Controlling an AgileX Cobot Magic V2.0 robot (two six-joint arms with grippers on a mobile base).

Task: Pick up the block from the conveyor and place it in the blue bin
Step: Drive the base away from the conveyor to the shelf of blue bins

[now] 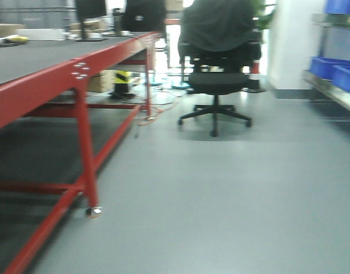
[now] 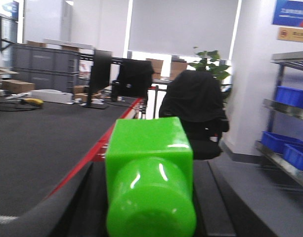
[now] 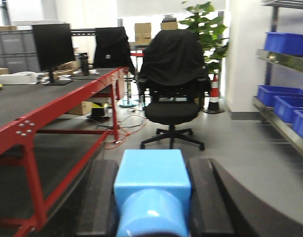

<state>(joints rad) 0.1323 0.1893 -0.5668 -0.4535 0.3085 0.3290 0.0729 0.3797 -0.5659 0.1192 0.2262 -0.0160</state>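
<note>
My left gripper (image 2: 150,207) is shut on a bright green block (image 2: 149,173), a cube with a round stud facing the camera, held up in the air beside the red table. My right gripper (image 3: 151,192) is shut on a light blue block (image 3: 151,187) of the same shape, held above the floor. Blue bins (image 1: 334,71) stand on a metal shelf at the right; they also show in the left wrist view (image 2: 287,143) and the right wrist view (image 3: 284,103). No conveyor is in view. Neither gripper shows in the front view.
A long red-framed table (image 1: 77,68) with a dark top runs along the left, with monitors and boxes on it. A black office chair (image 1: 217,80) draped with a jacket stands ahead on the grey floor. A potted plant (image 3: 205,22) and a traffic cone (image 3: 214,96) stand behind it.
</note>
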